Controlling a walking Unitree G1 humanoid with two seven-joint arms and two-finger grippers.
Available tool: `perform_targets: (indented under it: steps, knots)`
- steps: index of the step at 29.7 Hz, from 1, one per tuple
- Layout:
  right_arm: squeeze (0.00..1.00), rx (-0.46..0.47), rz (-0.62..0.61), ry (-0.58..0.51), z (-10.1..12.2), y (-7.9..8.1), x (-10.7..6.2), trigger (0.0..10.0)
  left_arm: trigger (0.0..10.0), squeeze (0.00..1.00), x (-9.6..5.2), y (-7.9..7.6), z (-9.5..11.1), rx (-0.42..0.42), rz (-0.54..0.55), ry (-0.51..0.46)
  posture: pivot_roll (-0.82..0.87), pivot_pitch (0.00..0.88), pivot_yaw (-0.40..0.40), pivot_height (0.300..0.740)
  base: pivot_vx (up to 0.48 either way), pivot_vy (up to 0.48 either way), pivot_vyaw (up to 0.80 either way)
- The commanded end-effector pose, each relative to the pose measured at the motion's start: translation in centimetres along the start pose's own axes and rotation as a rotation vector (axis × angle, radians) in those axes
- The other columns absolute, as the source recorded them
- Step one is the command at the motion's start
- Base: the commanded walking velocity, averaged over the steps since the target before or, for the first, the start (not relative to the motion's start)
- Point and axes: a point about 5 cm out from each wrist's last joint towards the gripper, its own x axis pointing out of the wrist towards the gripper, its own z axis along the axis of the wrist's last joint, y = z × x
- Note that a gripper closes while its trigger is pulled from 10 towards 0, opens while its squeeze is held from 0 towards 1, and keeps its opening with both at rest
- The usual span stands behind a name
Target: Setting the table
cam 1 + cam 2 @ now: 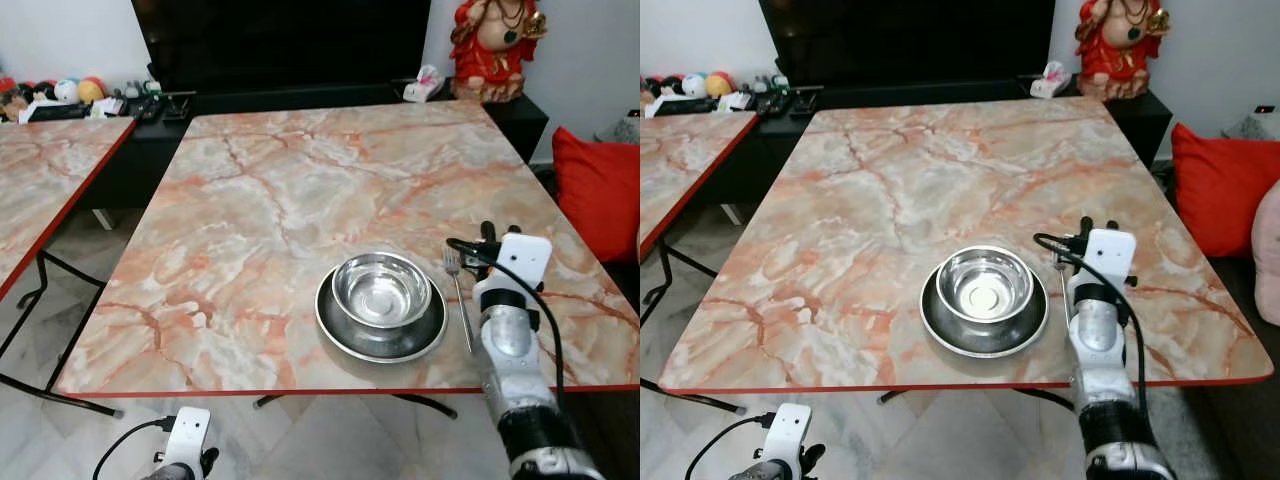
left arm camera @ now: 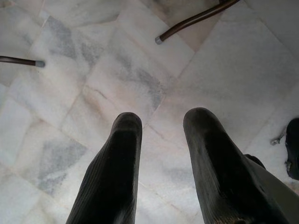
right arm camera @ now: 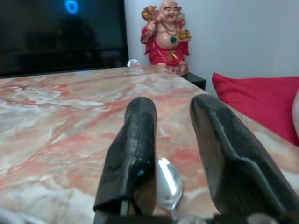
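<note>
On the marble table point(image 1: 260, 200), near its front edge, a steel bowl point(image 1: 381, 288) sits inside a dark steel plate point(image 1: 345, 335), and a fork point(image 1: 459, 295) lies just right of the plate, tines pointing away from the robot. The right gripper point(image 1: 487, 236) hovers over the table just beside the fork; the left arm hangs idle below the table edge.

From the right eye, the bowl's polished inside gleams, and the right arm covers part of the spot where the fork lies.

Toward the floor point(image 2: 93, 70), the left gripper point(image 2: 161, 128) hangs with its fingers apart and holding nothing.

Along the right wrist, the fingers point(image 3: 135, 140) stand apart, and the rounded end of a spoon point(image 3: 168, 182) lies on the table below the gap between them, apparently ungripped. Such cutlery is likely light, stiff and slippery, and lies flat; a pinch across the narrow handle would probably suit it best.
</note>
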Motion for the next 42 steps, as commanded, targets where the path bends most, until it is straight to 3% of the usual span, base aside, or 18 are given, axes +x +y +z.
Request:
perform_targets:
  steps: [1, 5, 12, 42]
  knots:
    - [0.00, 0.027, -0.014, -0.055, 1.1, 0.2, -0.1, 10.0, 10.0, 0.00, -0.2, 0.1, -0.9, 0.008, 0.001, 0.023, -0.02, 0.000, 0.055, 0.740, 0.000, 0.000, 0.00]
    - [0.00, 0.028, 0.005, -0.121, 2.6, 0.7, -0.3, 10.0, 10.0, 0.00, -0.2, 0.0, -1.0, 0.003, 0.001, 0.027, -0.02, 0.000, 0.046, 0.740, 0.000, 0.000, 0.00]
    - [0.00, -0.016, 0.033, -0.092, 2.4, 1.0, -0.4, 10.0, 10.0, 0.00, -0.3, -0.1, -1.3, -0.010, 0.000, 0.036, -0.02, 0.000, 0.038, 0.740, 0.000, 0.145, 0.00]
    - [0.00, -0.051, 0.065, -0.128, 4.0, 2.3, -1.1, 10.0, 10.0, 0.00, -0.2, -0.4, -1.1, -0.005, -0.007, 0.028, -0.03, 0.000, 0.036, 0.740, 0.000, 0.480, 0.00]
